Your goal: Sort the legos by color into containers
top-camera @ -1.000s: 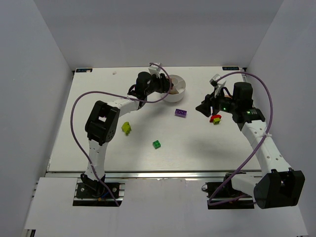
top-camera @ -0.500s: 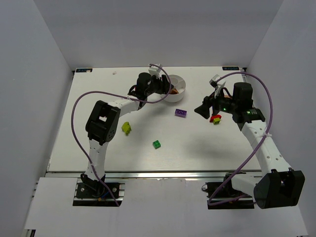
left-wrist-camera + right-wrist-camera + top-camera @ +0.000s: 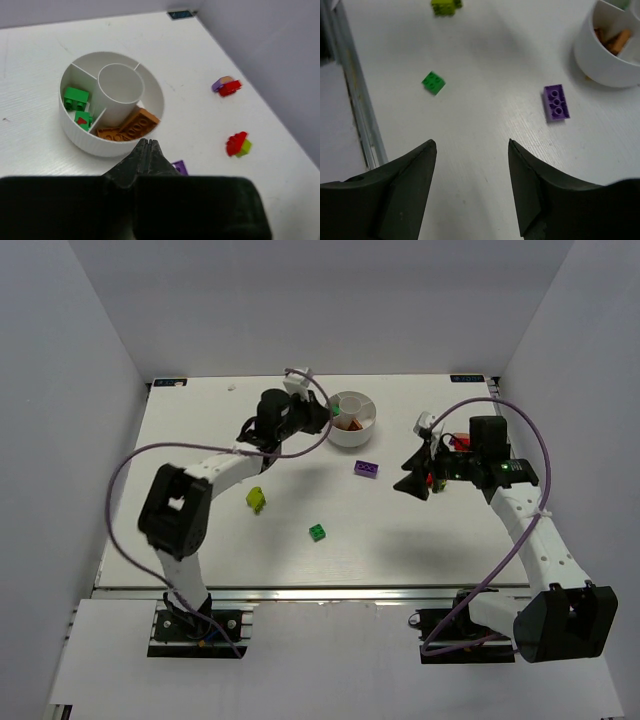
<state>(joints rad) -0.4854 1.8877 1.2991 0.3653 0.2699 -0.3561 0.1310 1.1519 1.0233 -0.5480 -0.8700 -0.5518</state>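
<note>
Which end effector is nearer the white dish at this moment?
Left. The left end effector is shut with its tips just beside the white dish wall. The right end effector is open and farther off, with the purple brick roughly between it and the dish.

The white surface carries a round white dish near its far edge. A purple brick lies just in front of the dish. A green brick and a yellow-green brick lie apart from each other, nearer the middle. Toward the right side sit a red-and-purple cluster and a red-and-yellow-green cluster, each possibly two joined bricks.
</note>
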